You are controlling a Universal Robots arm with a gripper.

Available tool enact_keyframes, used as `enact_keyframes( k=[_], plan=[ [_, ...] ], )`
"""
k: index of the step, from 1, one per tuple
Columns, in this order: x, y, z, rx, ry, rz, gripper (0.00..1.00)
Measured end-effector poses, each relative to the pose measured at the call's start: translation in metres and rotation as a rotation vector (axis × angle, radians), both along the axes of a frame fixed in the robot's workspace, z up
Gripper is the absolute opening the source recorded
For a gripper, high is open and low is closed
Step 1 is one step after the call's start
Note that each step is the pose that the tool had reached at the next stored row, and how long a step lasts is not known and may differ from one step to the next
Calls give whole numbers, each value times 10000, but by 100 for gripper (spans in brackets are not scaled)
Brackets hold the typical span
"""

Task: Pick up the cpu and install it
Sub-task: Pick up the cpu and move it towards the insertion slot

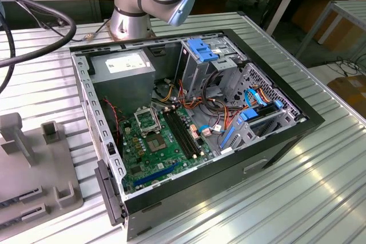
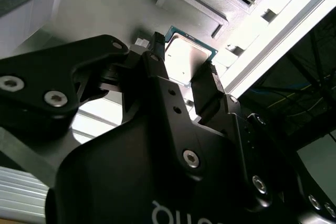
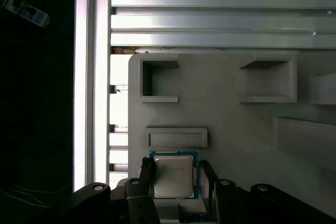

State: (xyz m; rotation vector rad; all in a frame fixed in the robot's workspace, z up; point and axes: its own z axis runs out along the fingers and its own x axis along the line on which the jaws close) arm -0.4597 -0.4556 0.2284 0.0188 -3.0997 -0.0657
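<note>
The cpu (image 3: 173, 178) is a small flat square chip with a dull silver top and a thin green rim. It lies on the grey fixture (image 3: 236, 124), just beside a raised rectangular block (image 3: 176, 137). My gripper (image 3: 176, 174) straddles the chip, with one black finger (image 3: 146, 174) against one edge and the other finger (image 3: 208, 174) against the opposite edge. The second wrist view shows the same hold: the cpu (image 2: 185, 56) sits between the fingertips of the gripper (image 2: 184, 69). In the exterior view, the motherboard (image 1: 166, 147) lies in the open computer case (image 1: 297, 124), with its metal socket frame (image 1: 147, 119).
The grey fixture (image 1: 34, 187) stands at the exterior view's left on the ribbed metal table (image 1: 286, 198), with raised posts and open pockets (image 3: 157, 80). Inside the case are a power supply (image 1: 123, 64), drive cages (image 1: 209, 55) and loose cables (image 1: 214, 104). The arm's base (image 1: 134, 10) stands behind the case.
</note>
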Motion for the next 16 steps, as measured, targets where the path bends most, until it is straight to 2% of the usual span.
enact_keyframes(
  k=[16],
  plan=[
    [1, 0, 53, 0, 4, 0, 46]
  ],
)
